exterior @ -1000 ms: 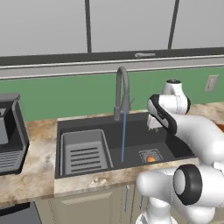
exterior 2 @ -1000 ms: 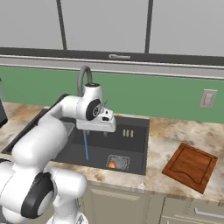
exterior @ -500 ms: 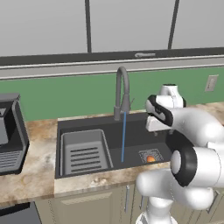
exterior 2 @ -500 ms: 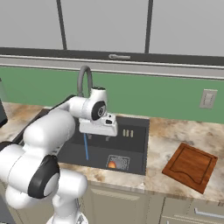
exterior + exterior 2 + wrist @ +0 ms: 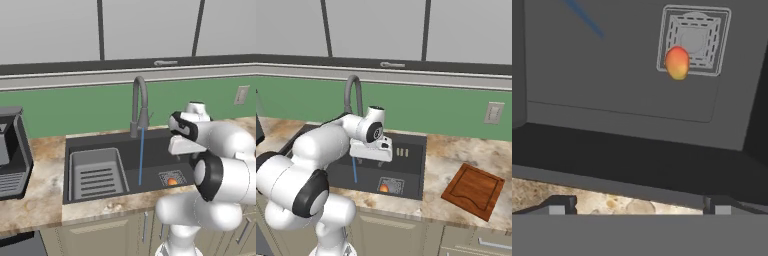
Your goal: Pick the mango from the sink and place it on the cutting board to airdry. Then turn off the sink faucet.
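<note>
- The mango (image 5: 677, 63) lies on the floor of the sink (image 5: 612, 75), at the edge of the square drain grate (image 5: 694, 37), partly over it.
- From the right base camera it shows as an orange spot (image 5: 384, 188) at the near side of the basin, untouched.
- Water runs in a thin blue stream (image 5: 141, 156) from the sink faucet (image 5: 140, 104), so the tap is on (that step comes later).
- The gripper (image 5: 371, 151) has shifted only slightly over the basin in the last second, keeping the hand above the sink's rear part; I judge this the approach before descent.
- Its two fingertips (image 5: 562, 205) stand wide apart with nothing between them.
- The cutting board (image 5: 473, 190) sits on the counter (image 5: 441, 155) right of the sink, bare.
</note>
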